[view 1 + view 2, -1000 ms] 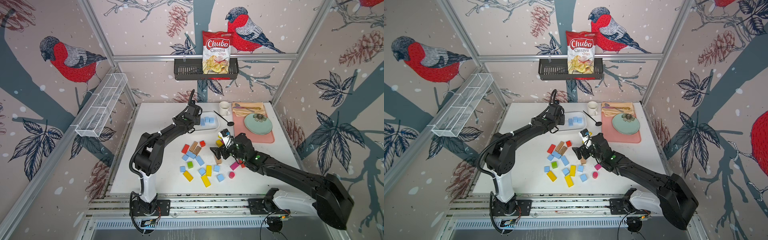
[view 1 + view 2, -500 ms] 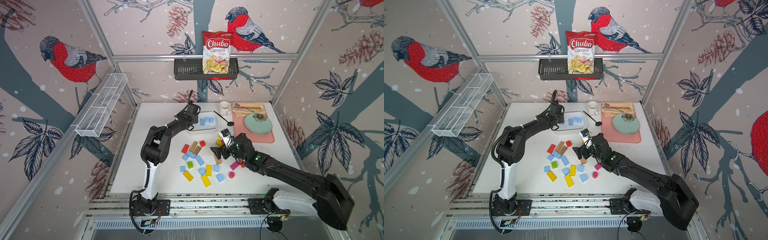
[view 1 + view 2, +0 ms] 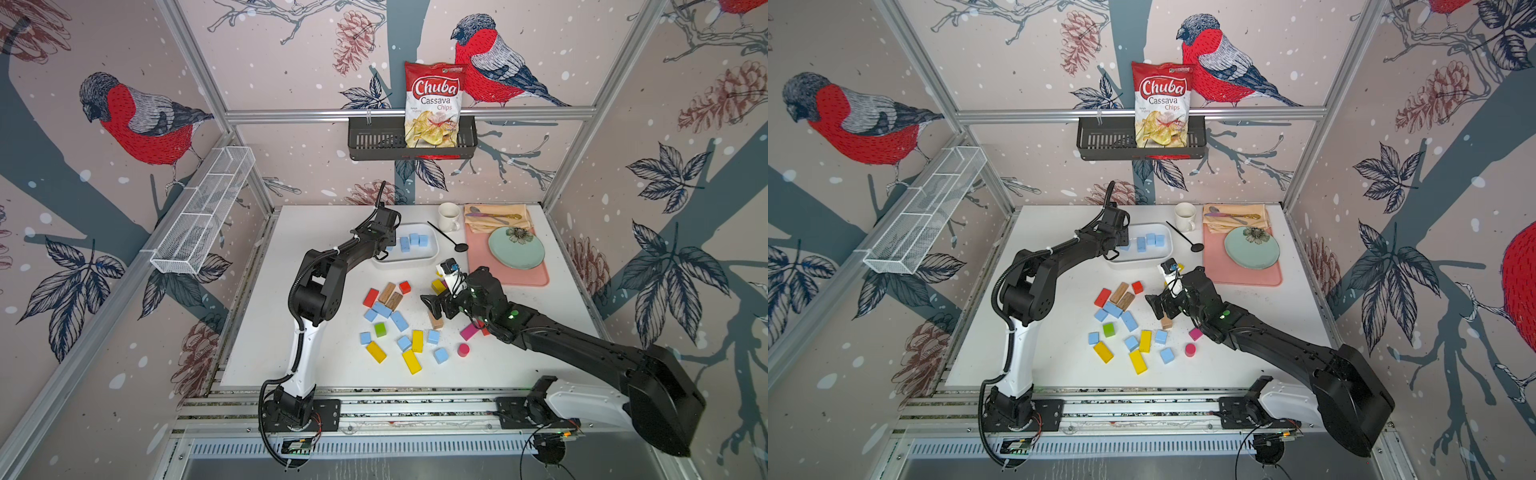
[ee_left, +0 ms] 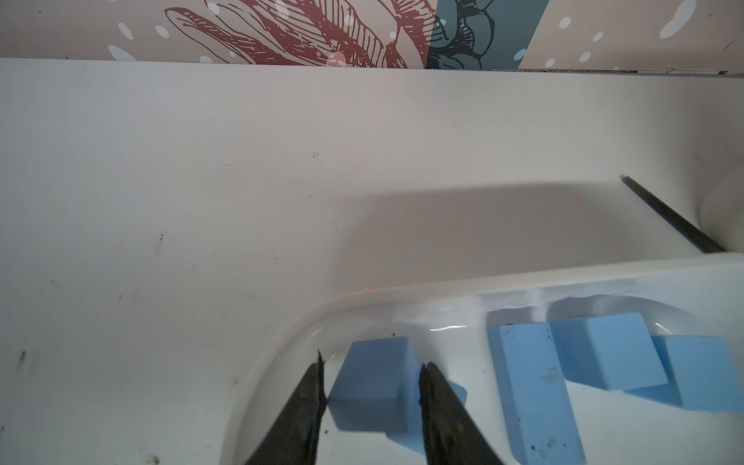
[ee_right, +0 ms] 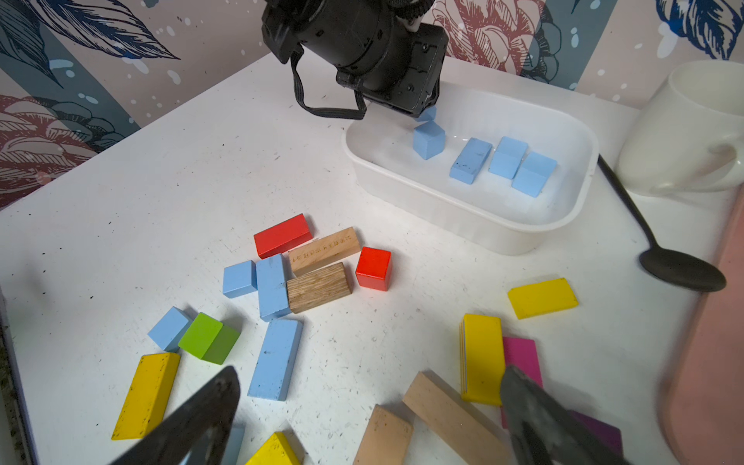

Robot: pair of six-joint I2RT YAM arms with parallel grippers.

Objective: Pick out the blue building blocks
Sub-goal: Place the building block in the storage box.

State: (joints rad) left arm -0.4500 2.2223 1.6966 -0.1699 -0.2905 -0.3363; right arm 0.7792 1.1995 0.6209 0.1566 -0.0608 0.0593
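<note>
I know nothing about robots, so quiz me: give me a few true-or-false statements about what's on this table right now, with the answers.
1. The white tub holds only blue blocks. True.
2. The right gripper is clamped on a yellow block. False: its jaws stand wide open with nothing between them.
3. More blue blocks lie on the table among the other colours. True.
4. The mug lies on its side. False: it stands upright.
5. The chips bag lies on the table. False: it stands in the black basket on the back wall.
</note>
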